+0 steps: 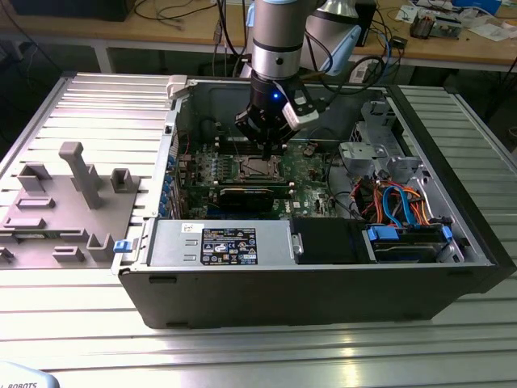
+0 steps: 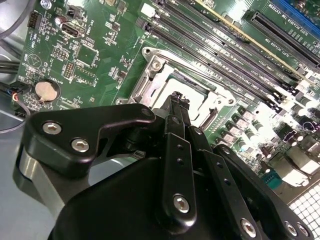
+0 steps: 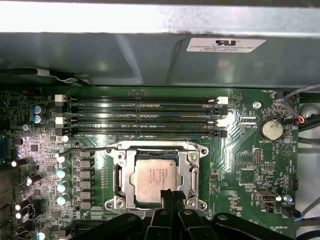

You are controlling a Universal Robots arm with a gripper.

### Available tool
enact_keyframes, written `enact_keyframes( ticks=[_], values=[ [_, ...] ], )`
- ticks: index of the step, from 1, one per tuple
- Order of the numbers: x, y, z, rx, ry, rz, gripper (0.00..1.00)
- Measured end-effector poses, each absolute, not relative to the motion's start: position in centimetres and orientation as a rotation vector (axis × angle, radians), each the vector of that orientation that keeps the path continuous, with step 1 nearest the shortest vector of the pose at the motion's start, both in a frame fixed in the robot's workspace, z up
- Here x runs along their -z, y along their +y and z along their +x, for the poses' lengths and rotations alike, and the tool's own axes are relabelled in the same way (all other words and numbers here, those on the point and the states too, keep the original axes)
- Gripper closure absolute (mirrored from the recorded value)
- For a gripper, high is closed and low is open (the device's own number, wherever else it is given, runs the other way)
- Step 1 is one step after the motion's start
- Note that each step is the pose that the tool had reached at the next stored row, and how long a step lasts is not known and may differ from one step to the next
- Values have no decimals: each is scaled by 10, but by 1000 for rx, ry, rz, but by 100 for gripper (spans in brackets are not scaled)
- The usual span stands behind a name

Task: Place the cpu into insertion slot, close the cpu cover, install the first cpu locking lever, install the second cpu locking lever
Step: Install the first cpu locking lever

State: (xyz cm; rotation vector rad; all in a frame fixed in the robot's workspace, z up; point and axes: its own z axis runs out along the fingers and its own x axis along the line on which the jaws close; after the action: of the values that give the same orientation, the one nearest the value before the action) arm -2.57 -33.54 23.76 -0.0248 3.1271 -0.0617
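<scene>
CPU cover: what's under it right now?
The cpu cover lies closed, and the cpu shows through its window. The insertion slot beneath is covered. The gripper hangs at the cover's far edge.

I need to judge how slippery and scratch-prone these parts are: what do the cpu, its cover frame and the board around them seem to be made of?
The cpu looks like brushed pale metal with a dull sheen. The cover frame looks like bright stamped steel, with shiny glints along its edges. The board looks like green lacquered laminate, glossy under the light.

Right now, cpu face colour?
Pale silvery-tan metal; the cpu shows best in the first wrist view.
</scene>
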Motion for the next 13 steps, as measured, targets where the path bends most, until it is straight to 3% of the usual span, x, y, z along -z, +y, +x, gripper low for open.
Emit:
enact_keyframes(
  ticks=[13],
  values=[
    [-238, -335, -26, 61, 3125, -80, 89]
  ],
)
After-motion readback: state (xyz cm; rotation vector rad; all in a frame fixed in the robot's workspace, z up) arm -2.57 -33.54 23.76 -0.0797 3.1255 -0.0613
